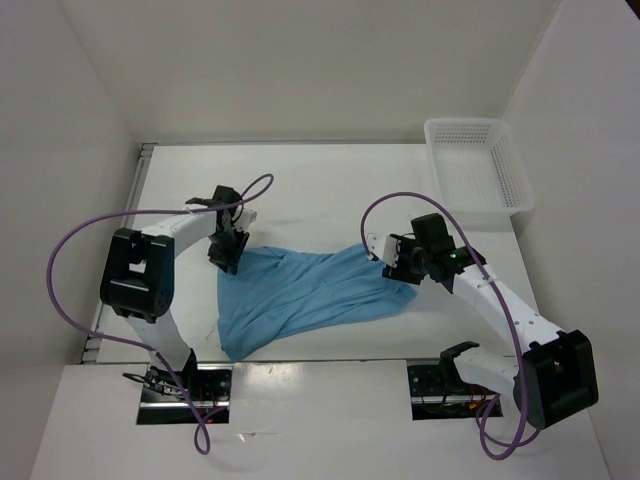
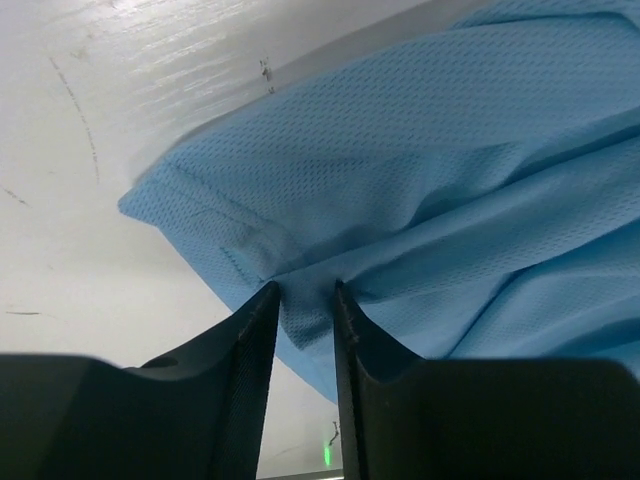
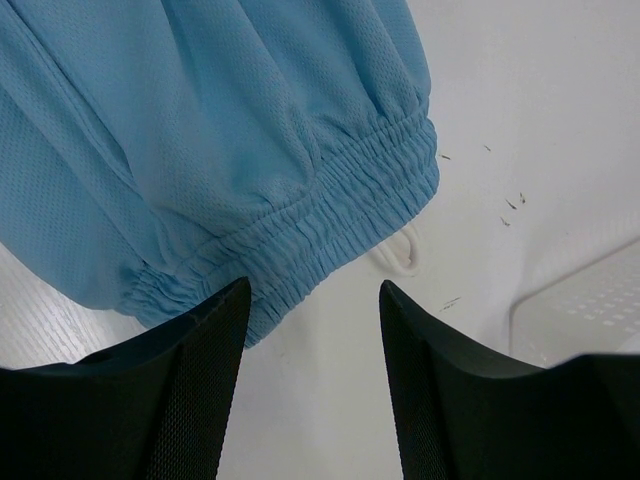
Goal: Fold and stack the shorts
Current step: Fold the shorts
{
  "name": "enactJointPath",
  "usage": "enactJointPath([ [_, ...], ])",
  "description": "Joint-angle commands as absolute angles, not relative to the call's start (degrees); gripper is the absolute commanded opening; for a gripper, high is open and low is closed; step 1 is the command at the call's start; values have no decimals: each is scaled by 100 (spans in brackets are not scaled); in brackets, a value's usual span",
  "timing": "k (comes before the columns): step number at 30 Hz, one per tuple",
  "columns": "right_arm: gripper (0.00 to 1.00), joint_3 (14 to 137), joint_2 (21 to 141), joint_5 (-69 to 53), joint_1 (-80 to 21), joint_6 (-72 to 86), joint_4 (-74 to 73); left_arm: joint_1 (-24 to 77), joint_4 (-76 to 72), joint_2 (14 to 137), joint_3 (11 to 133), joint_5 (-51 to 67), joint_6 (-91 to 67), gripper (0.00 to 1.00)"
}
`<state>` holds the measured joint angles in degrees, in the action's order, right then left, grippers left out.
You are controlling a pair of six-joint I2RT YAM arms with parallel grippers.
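White tabletop point(image 1: 330, 180) carries the shorts point(image 1: 300, 290) between two bent arms. Left end effector point(image 2: 305, 300) pinches a fabric fold; right end effector point(image 3: 315, 290) gapes above the waistband point(image 3: 330, 225), whose drawstring point(image 3: 400, 255) only that wrist view shows.

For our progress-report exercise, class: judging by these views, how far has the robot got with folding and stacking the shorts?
Done: nothing folded; the shorts lie rumpled and spread on the table. In hand: the left gripper pinches a hemmed corner, while the right gripper stands open at the elastic waistband. Left: every fold, then the stacking.
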<state>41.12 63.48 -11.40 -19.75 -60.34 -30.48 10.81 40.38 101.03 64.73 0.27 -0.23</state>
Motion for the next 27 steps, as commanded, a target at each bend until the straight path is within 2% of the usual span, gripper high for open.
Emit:
enactJointPath([
  [1, 60, 4096, 6319, -1160, -2030, -6091, -2927, 1099, 4175, 10301, 6495, 96, 0, 35],
  [3, 60, 4096, 6319, -1160, -2030, -6091, -2927, 1099, 4175, 10415, 6495, 97, 0, 29],
  [4, 60, 4096, 6258, -1160, -2091, -6160, -2927, 1099, 4175, 10415, 6495, 97, 0, 20],
  [6, 60, 4043, 6196, -1108, -2092, -6214, -2927, 1099, 4236, 10468, 6495, 97, 0, 9],
  [10, 55, 3981, 5986, -1107, -2153, -6319, -2927, 1099, 4298, 10310, 6556, -34, 0, 0],
  [18, 69, 4122, 5740, -1107, -2452, -6986, -3638, 1099, 4948, 9940, 7750, -35, 0, 0],
  [23, 70, 3991, 5739, -976, -2505, -7181, -3534, 1099, 5098, 9993, 8077, -229, 0, 0],
  [27, 71, 3780, 6238, -704, -2637, -6997, -3096, 1046, 5238, 10187, 8262, -237, 0, 1],
])
